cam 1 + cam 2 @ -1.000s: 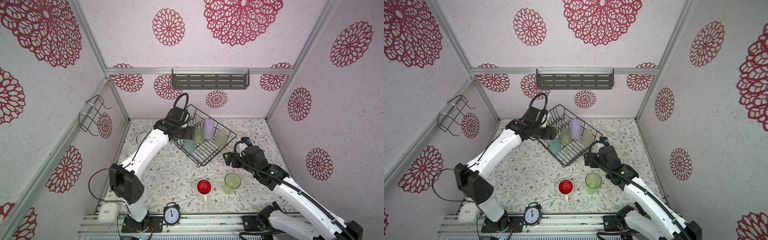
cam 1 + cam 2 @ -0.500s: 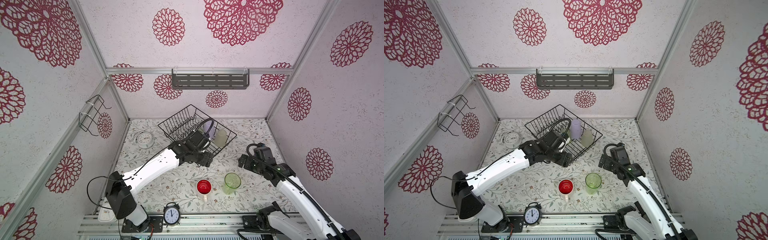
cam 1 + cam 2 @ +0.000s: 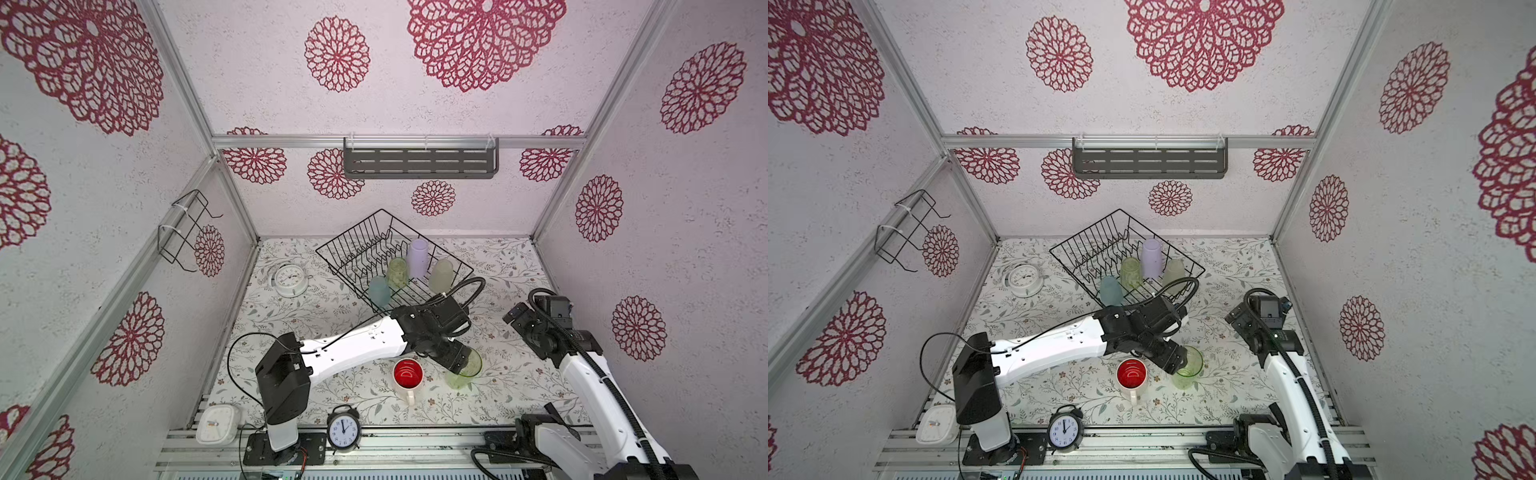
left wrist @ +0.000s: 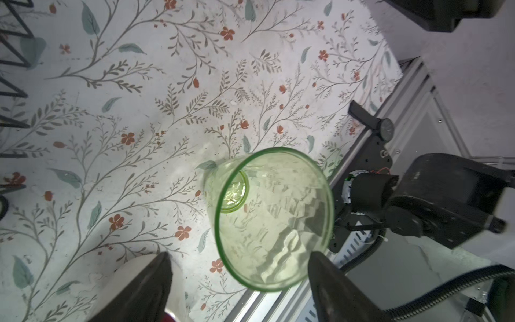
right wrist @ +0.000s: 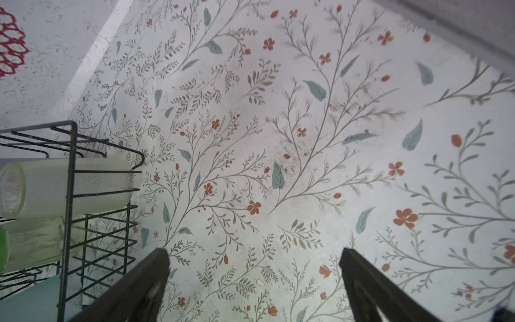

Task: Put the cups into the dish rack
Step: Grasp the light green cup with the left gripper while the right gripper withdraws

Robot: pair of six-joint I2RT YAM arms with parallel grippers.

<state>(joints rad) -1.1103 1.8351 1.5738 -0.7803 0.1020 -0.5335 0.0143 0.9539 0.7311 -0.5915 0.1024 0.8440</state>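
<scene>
Left gripper (image 4: 239, 255) gapes over upright green tumbler (image 4: 273, 217) beside mug (image 3: 408, 374)

The green cup (image 4: 273, 220) looks like clear tinted plastic, glossy, with a wavy, faceted wall. The pale cup (image 5: 78, 186) is frosted, with a fine pebbled skin. The lilac cup (image 3: 417, 257) is opaque and rather matt. The mug (image 3: 408, 371) is shiny red inside and smooth white outside. The dish rack (image 3: 361, 249) is thin black wire with a smooth coating. The table (image 5: 278, 111) is matt, with printed flowers. The walls (image 3: 457, 116) look rough and grainy.
</scene>
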